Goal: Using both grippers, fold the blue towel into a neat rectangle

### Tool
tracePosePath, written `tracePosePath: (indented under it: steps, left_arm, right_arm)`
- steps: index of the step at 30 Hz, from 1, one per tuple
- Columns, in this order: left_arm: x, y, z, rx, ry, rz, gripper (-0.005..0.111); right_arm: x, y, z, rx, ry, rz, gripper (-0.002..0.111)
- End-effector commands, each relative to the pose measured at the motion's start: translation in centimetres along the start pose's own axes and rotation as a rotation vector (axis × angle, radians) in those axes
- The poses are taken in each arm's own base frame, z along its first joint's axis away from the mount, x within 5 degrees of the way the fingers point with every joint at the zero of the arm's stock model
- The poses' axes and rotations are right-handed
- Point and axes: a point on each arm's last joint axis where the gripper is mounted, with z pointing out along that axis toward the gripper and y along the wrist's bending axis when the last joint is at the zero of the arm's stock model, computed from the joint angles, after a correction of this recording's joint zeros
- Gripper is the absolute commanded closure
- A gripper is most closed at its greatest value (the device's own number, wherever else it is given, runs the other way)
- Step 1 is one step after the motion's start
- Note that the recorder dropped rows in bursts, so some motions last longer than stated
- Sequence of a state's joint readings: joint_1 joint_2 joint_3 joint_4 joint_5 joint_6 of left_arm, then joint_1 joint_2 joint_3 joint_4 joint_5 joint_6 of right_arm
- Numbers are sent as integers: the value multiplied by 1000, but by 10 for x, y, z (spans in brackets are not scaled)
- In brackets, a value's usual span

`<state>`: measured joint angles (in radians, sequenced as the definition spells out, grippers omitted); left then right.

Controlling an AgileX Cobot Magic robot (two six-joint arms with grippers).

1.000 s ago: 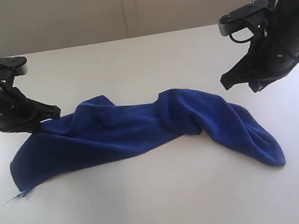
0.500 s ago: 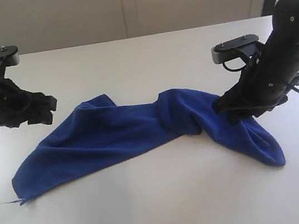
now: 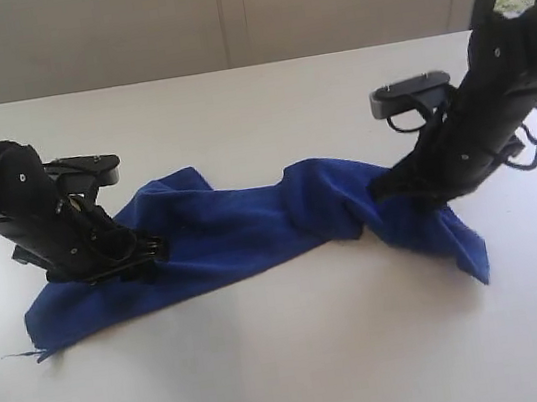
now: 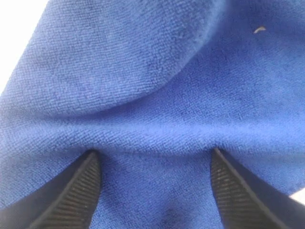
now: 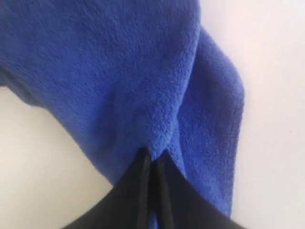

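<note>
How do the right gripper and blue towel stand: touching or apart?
Touching: right wrist view shows the right gripper pinching a blue towel fold.

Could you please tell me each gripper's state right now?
Left gripper: open, jaws spread over the blue towel.
Right gripper: shut on the blue towel.

Plain royal-blue towel [image 3: 233,232], white table [image 3: 292,359]

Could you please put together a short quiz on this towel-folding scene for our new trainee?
1. True or false: the left gripper stands open over the blue towel.
2. The right gripper is: A) wide open; B) shut on a pinch of towel; C) out of sight.
3. Is the towel a neat rectangle yet?
Key: 1 true; 2 B; 3 no, it lies bunched and twisted.
</note>
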<state>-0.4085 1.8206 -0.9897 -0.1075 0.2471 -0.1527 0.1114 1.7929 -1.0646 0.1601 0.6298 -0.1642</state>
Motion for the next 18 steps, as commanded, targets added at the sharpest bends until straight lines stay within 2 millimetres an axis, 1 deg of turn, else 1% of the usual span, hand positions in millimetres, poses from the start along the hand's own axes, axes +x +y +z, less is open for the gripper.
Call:
tracePosePath:
  steps: [1,3,4,7,11,15,18]
  left_arm:
    - [13,2,14,-10,88,2,37]
    - [13,2,14,-11,94,5,37]
    - [13,2,14,-11,95,9,37]
    - [14,2,14,-11,99,9,37]
    - [14,2,14,-11,101,9,37]
    - [15,2,14,-11,115,9,37]
    - [16,2,14,-11,121,9,37]
  right_arm:
    - [-27,1,-45,17,-144,47,108]
    - [-38,0,-57,30,-182,67,108]
    - [-42,-2,-60,37,-196,84,108]
    - [-52,-10,-57,61,-242,101,108]
    - [-62,-26,-35,105,-274,87,108]
    - [-65,-40,-3,130,-273,88,108]
    - [-67,-49,15,136,-283,108,108]
